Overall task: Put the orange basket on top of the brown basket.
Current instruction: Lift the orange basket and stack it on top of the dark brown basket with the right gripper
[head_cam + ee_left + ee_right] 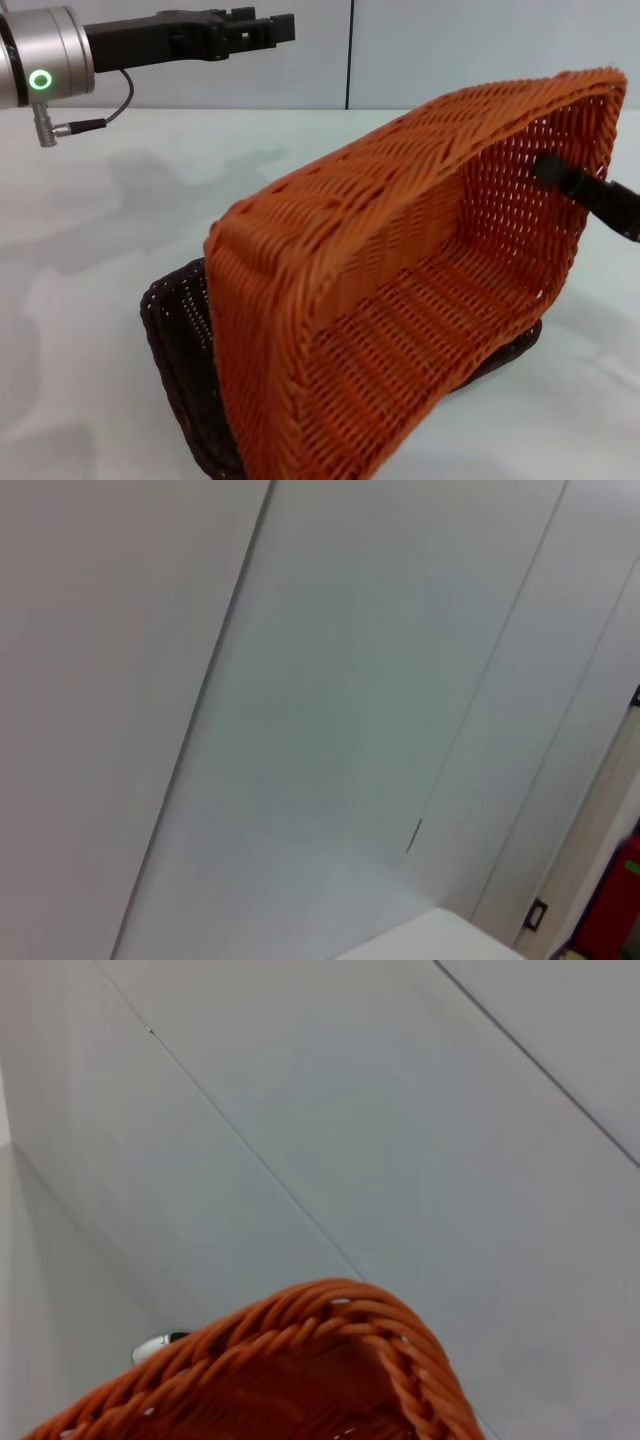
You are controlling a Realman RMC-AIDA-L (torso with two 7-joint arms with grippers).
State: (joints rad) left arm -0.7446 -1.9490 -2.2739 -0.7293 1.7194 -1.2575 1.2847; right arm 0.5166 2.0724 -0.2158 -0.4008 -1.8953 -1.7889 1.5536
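Note:
The orange basket (pixel 400 290) is tilted steeply, its right end raised high and its opening facing me. Its lower left end rests over the brown basket (pixel 180 370), which lies flat on the white table underneath and shows mostly at the left. My right gripper (pixel 575 185) is shut on the orange basket's right end wall, one black finger showing inside it. The basket's braided rim (pixel 330 1345) fills the bottom of the right wrist view. My left gripper (pixel 265 30) is held high at the upper left, far from both baskets.
The white table (pixel 100 230) stretches around the baskets, with a grey panelled wall (pixel 450 50) behind it. The left wrist view shows mostly wall panels (pixel 320 700) and a table corner.

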